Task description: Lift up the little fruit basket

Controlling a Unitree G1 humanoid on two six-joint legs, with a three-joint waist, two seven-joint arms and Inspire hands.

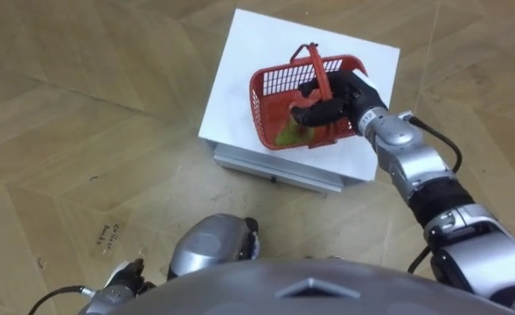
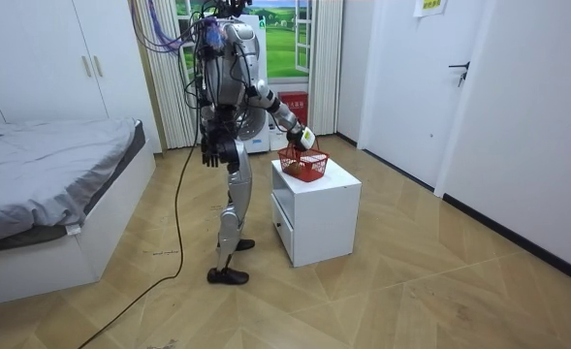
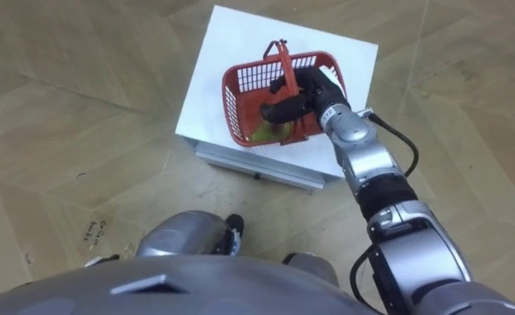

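Note:
A red plastic fruit basket stands on top of a low white cabinet, a little tilted; I cannot tell if its base still touches. A green-yellow fruit lies inside it. My right hand reaches in from the right, its fingers curled round the upright red handle. The same grasp appears in the right eye view, hand on basket. In the room view I stand beside the cabinet, right arm stretched to the basket. My left hand hangs relaxed at my side.
The cabinet has a drawer front facing me. Wooden floor surrounds it. In the room view a bed stands at the left, wardrobes are behind it, and a white door is at the right.

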